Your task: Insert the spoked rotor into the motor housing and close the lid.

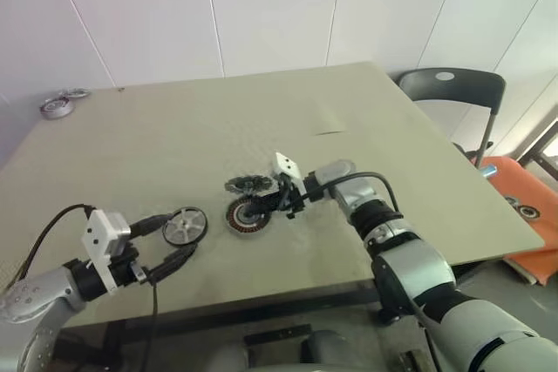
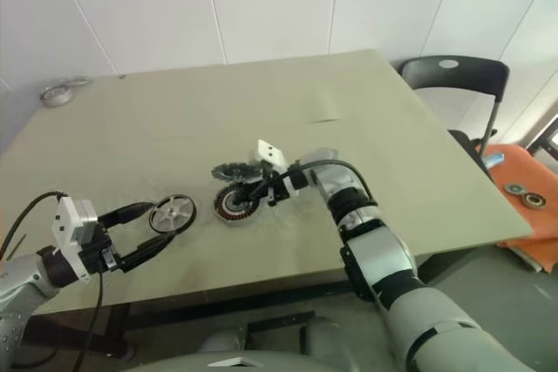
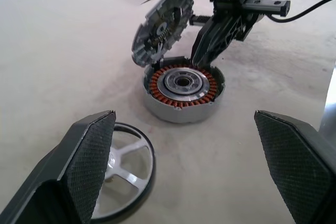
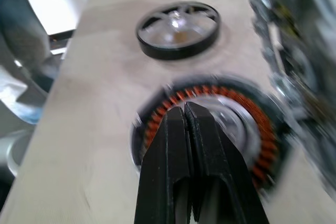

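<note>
Lid (image 3: 161,26) propped half-up by clenched right end effector (image 1: 261,205) may drop; released left end effector (image 1: 179,242) straddles rotor (image 1: 185,226), ungrasped.

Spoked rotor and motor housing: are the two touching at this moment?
Apart. In the left wrist view the spoked rotor lies flat on the table with a strip of bare tabletop between it and the motor housing; the left eye view shows the same gap.
</note>
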